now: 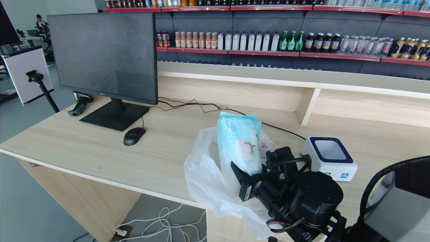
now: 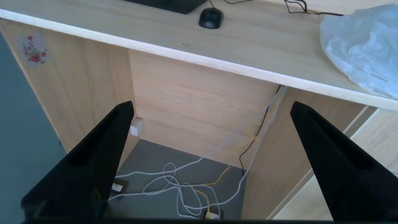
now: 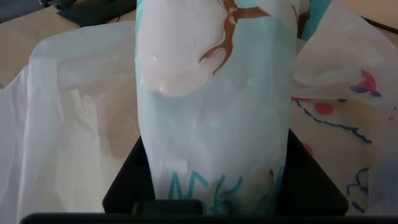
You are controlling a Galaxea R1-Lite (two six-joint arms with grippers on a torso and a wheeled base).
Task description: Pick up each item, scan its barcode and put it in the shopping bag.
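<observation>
A light blue soft pack (image 1: 239, 141) with a white cotton-flower print stands upright, held by its lower end in my right gripper (image 1: 252, 172), which is shut on it. The pack hangs over the white plastic shopping bag (image 1: 206, 174) that lies crumpled at the table's front edge. In the right wrist view the pack (image 3: 214, 93) sits between the black fingers (image 3: 127, 183), with the bag (image 3: 68, 124) spread behind it. The white scanner box (image 1: 331, 156) with a blue rim stands just to the right. My left gripper (image 2: 211, 165) is open and empty, in front of the desk, higher than the tabletop.
A monitor (image 1: 104, 57), a black mouse (image 1: 133, 135) and a handheld scanner (image 1: 80, 104) occupy the table's left part. Cables run along the back of the wooden table (image 1: 84, 148). Loose wires (image 2: 186, 186) lie on the floor under the desk. Drink shelves stand behind.
</observation>
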